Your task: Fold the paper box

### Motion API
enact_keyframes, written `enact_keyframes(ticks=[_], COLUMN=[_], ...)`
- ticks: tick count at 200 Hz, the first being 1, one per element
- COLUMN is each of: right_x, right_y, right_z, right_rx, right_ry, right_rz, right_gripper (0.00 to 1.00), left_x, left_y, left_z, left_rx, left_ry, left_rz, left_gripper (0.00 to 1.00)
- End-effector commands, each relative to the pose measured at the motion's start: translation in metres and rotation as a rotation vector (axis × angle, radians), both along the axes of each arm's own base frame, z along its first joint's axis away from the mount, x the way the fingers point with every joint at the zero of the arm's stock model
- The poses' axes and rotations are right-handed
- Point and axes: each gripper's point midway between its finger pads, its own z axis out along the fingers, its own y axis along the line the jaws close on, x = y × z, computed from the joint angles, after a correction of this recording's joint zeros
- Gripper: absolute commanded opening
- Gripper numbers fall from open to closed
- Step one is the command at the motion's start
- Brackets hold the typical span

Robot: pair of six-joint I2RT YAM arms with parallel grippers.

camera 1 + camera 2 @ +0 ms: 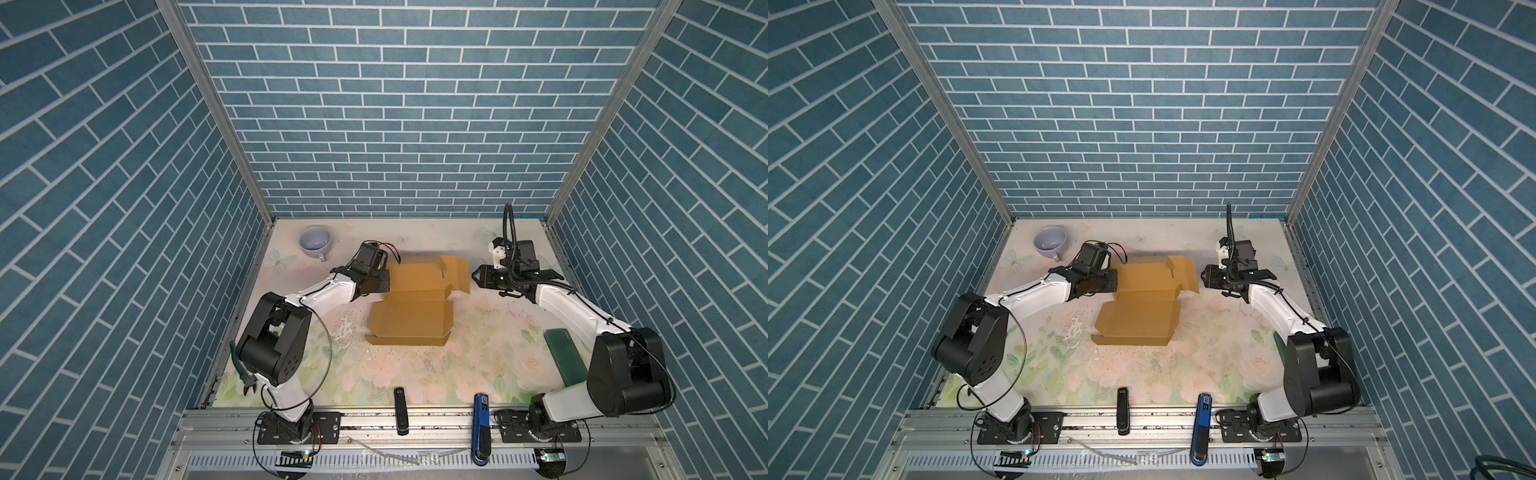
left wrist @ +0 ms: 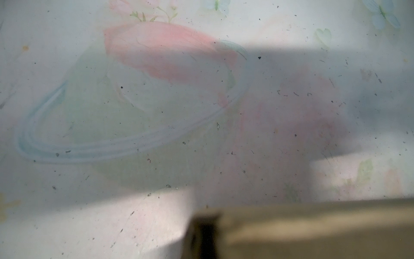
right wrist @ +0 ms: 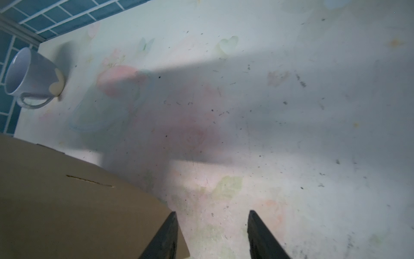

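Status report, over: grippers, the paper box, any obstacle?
Left gripper shut on the paper box, left edge. Right gripper open beside its right flap. Box not yet closed; mug far off.

Left end effector (image 1: 386, 283) tips hidden behind the blurred paper box (image 2: 313, 228) edge

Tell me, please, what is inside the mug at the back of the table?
The mug looks empty: in both top views its pale inner floor shows bare. The near inner wall is hidden behind its own rim, so that strip cannot be checked.
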Motion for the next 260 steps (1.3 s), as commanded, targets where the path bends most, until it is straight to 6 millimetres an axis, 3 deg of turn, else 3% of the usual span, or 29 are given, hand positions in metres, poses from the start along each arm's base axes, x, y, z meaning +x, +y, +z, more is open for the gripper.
enact_keyframes(ticks=[1,49,90,152,212,246,260], right_x=[0.007,-0.006,-0.016,-0.021,-0.038,-0.054,-0.062], right_y=[0.025,0.042,0.029,0.030,0.012,0.029,0.041], right_z=[0.026,0.028,0.022,0.026,0.027,0.026,0.023], right_rx=[0.067,0.076,0.047,0.059,0.003,-0.003,-0.004], right_ry=[-0.090,-0.090,-0.069,-0.069,-0.028,-0.032,-0.027], right_rz=[0.146,0.228,0.141,0.136,0.014,0.017,0.034], right_gripper=[0.49,0.50,0.49,0.50,0.50,0.45,0.37], left_x=[0.004,0.008,0.009,0.010,0.010,0.011,0.011], left_y=[-0.001,0.000,0.001,0.001,0.022,0.023,0.022], left_z=[0.014,0.010,0.011,0.014,0.004,-0.001,-0.002], left_rx=[-0.016,-0.012,-0.024,-0.039,0.012,0.012,0.009], left_ry=[-0.021,-0.021,-0.032,-0.049,-0.112,-0.117,-0.103], left_rz=[-0.010,0.011,0.034,0.043,0.129,0.139,0.142], left_gripper=[0.05,0.05,0.04,0.04,0.04,0.04,0.04])
